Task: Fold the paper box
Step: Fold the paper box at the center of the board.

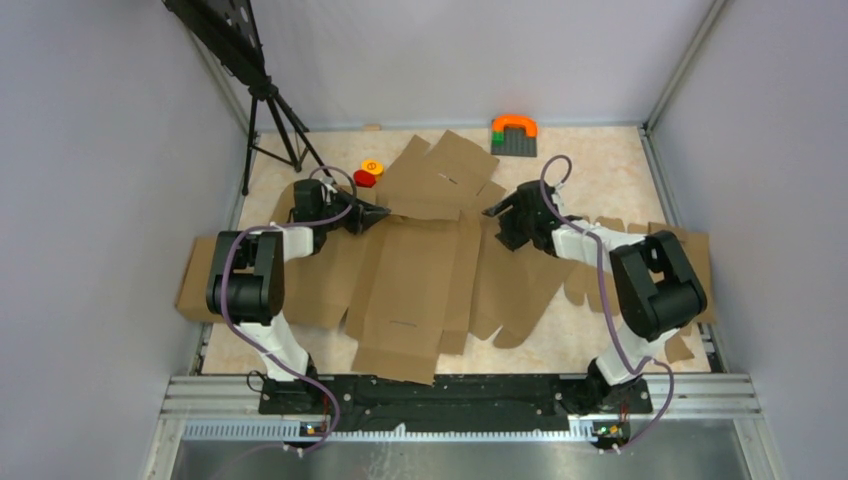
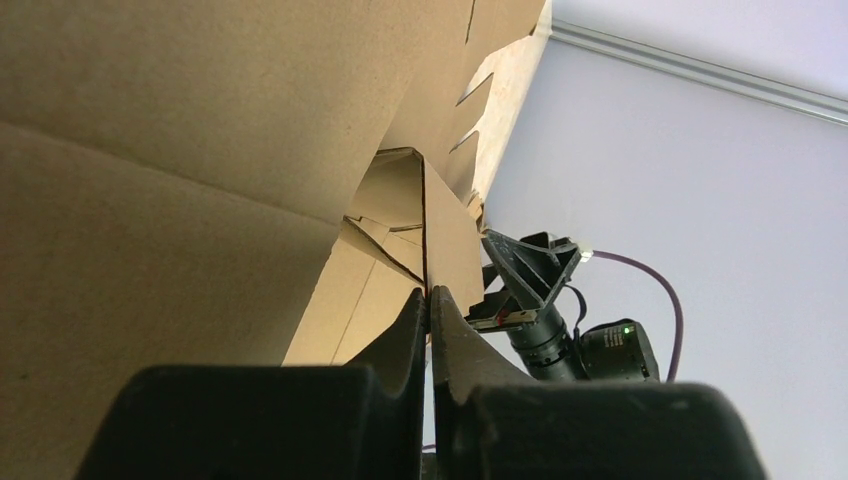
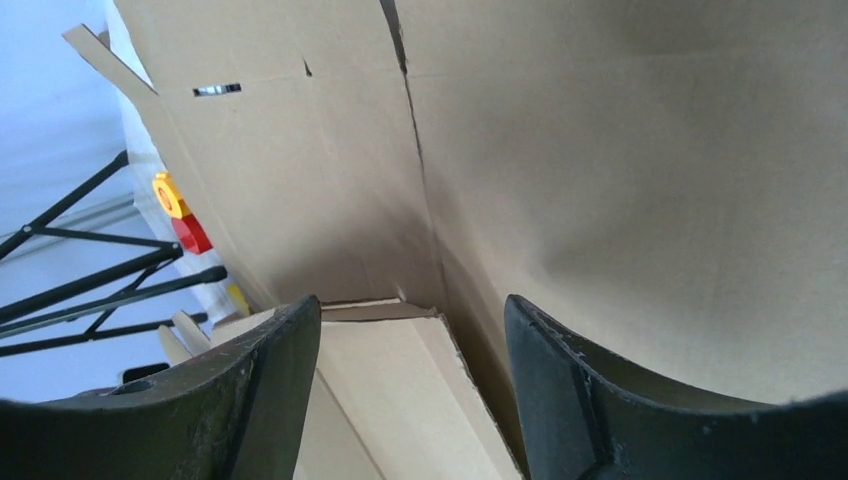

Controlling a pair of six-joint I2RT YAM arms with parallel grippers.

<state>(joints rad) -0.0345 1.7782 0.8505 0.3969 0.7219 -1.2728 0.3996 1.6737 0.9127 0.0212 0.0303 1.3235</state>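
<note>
Both arms reach forward from their bases at the near edge of the desk (image 1: pixel 620 180) and bend inward at the elbow, so that the two wrists face each other across the middle of the paper box (image 1: pixel 415 280). The box lies mostly flat at the centre of the desk, with its far panel tilted up between the two wrists. The left arm (image 1: pixel 245 280) has its forearm running right and slightly away from the base. The left pincer (image 2: pixel 428 298) is closed, its fingers pressed together on a thin edge of a raised flap of the paper box, seen end-on in the left wrist view. The right arm (image 1: pixel 655 285) mirrors this pose, its forearm running left. The right pincer (image 3: pixel 410 320) is spread wide, its fingers standing on either side of a crease where two panels meet; whether either finger touches the cardboard cannot be told. Further cardboard sheets (image 1: pixel 200 285) lie under both arms. Behind the box are red and yellow toy pieces (image 1: pixel 368 173), a grey plate with an orange arch (image 1: pixel 514 133), and a black tripod (image 1: pixel 270 100).
</note>
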